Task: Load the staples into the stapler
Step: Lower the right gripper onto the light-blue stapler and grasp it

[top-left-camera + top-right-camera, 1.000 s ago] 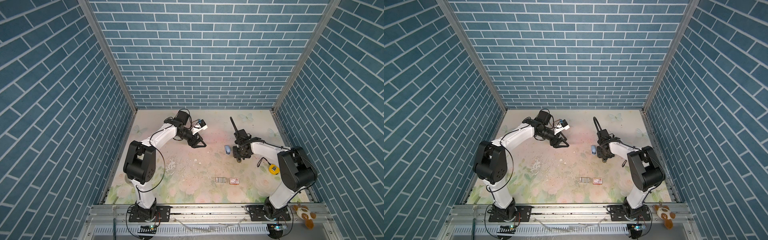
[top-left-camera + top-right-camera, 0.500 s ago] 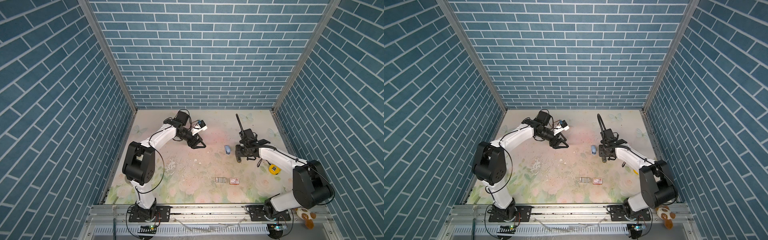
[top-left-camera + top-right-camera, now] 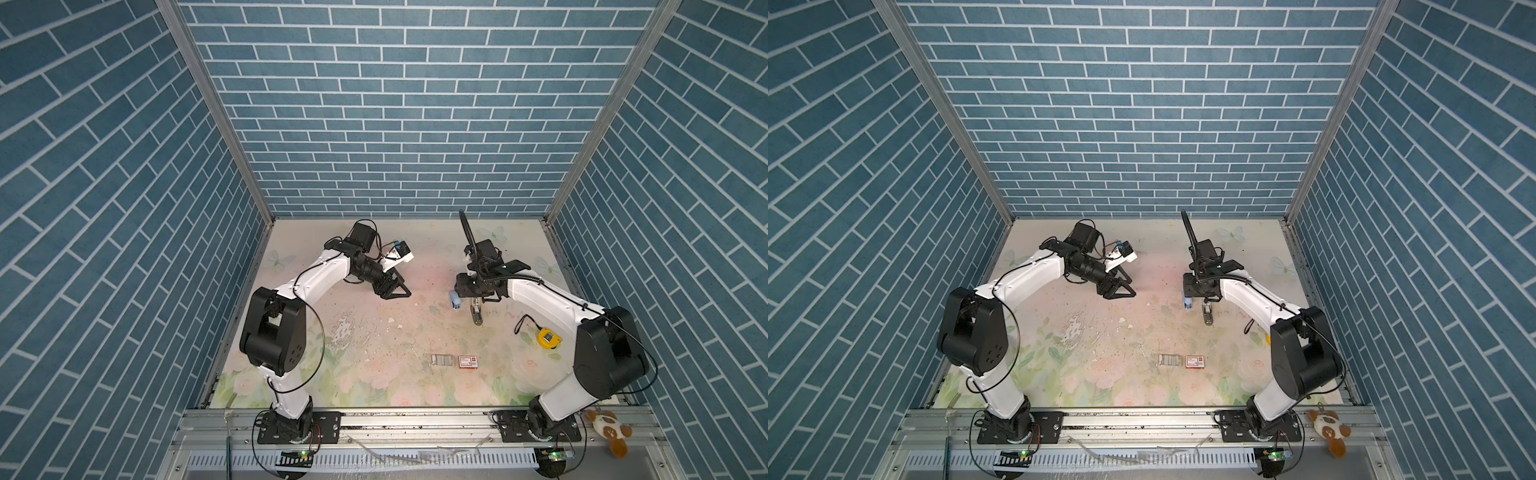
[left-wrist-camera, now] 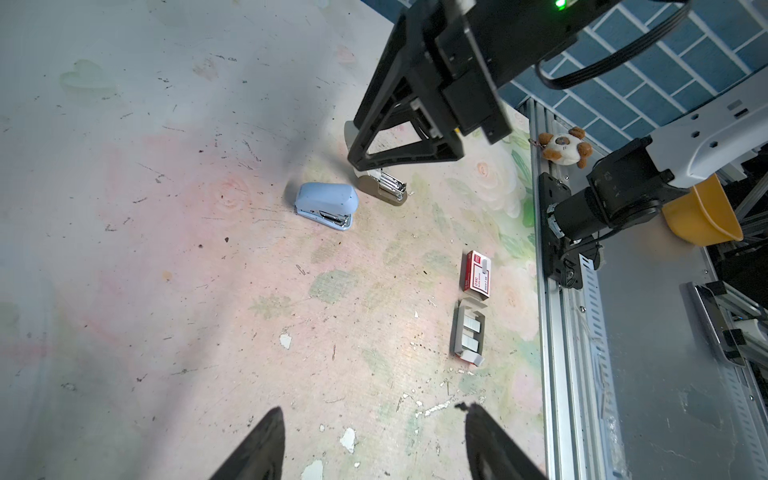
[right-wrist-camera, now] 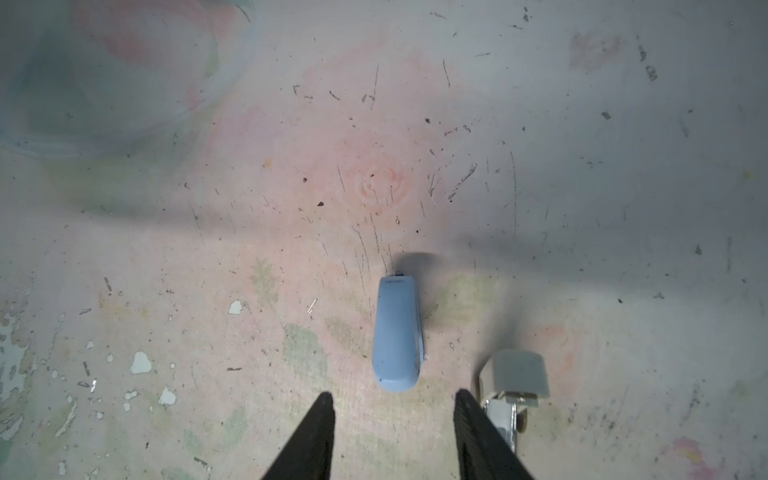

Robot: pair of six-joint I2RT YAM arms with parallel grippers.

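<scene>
Swinging its elbow around over the last second, the right arm has kept its right claw (image 3: 477,296) just beside the pale-blue plastic stapler (image 3: 455,300) in both top views. The silver-grey staple strips in their pale tray (image 3: 441,360) sit well apart, untouched. Left wrist view: left claw (image 4: 372,415) spread, empty. Right wrist view: fingers (image 5: 316,436) spread, nothing pinched, so loading probably hasn't begun.

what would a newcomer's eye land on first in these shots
First the blue brick walls boxing in a worn floral table. Then the blue stapler right of centre, just ahead of the open right gripper, with a grey tool beside it. Near the front edge, the staples sit beside a red-and-white box.
</scene>
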